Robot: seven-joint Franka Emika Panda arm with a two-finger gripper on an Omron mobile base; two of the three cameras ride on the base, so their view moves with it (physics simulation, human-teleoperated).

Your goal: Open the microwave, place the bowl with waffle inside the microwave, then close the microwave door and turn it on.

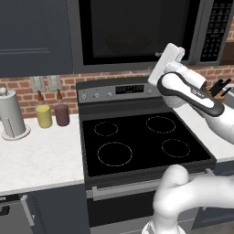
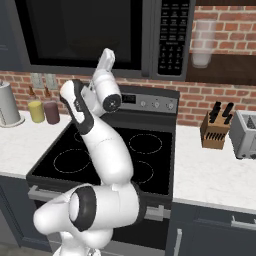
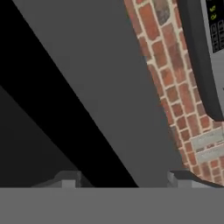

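The microwave (image 1: 137, 32) hangs above the stove, and the microwave door (image 2: 80, 30) lies shut and flush, with its keypad strip (image 2: 172, 35) to the right. My gripper (image 1: 175, 48) is raised in front of the door's lower right corner, left of the keypad, pointing up at it. In the hand view the fingertips (image 3: 66, 179) stand apart with nothing between them, facing the grey door frame (image 3: 100, 87) and its black glass. The gripper (image 2: 107, 55) touches nothing that I can see. The bowl and the waffle are hidden; behind the dark glass I make out only a faint rounded shape.
Below is the black stove (image 1: 137, 141) with its control panel (image 1: 119, 90). A yellow jar (image 1: 44, 116), a maroon jar (image 1: 61, 114) and a paper towel roll (image 1: 11, 114) stand on the left counter. On the right are a knife block (image 2: 215, 130) and a toaster (image 2: 246, 132).
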